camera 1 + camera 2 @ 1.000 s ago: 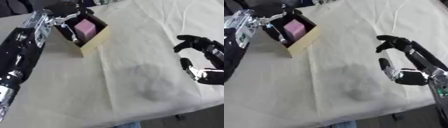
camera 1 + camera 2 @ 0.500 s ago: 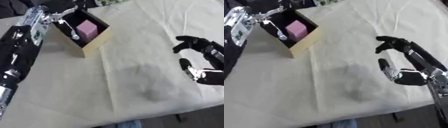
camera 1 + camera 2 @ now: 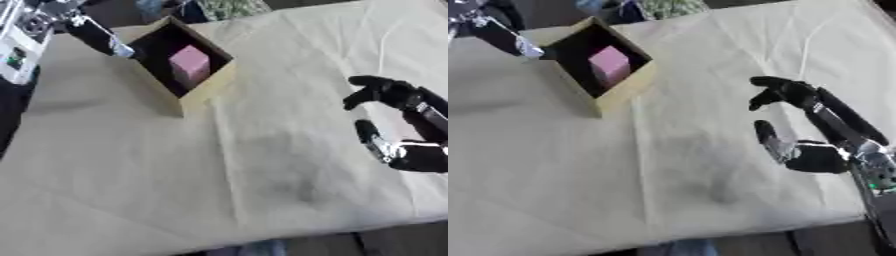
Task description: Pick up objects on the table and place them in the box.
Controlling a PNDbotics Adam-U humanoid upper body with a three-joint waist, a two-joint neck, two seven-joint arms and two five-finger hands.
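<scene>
A pink block (image 3: pixel 190 65) sits inside the open cardboard box (image 3: pixel 206 88) on the cloth-covered surface (image 3: pixel 131 170); the left hand (image 3: pixel 101 37), fingers straight and empty, should lift clear without nudging the box, while the right hand (image 3: pixel 811 155) rests open, holding nothing

even bright light, soft shadows, overall blur

Matt creased cloth (image 3: pixel 131 165) covers the table, under a cardboard-like box (image 3: pixel 206 86) holding a matt pink block (image 3: pixel 190 65)
</scene>
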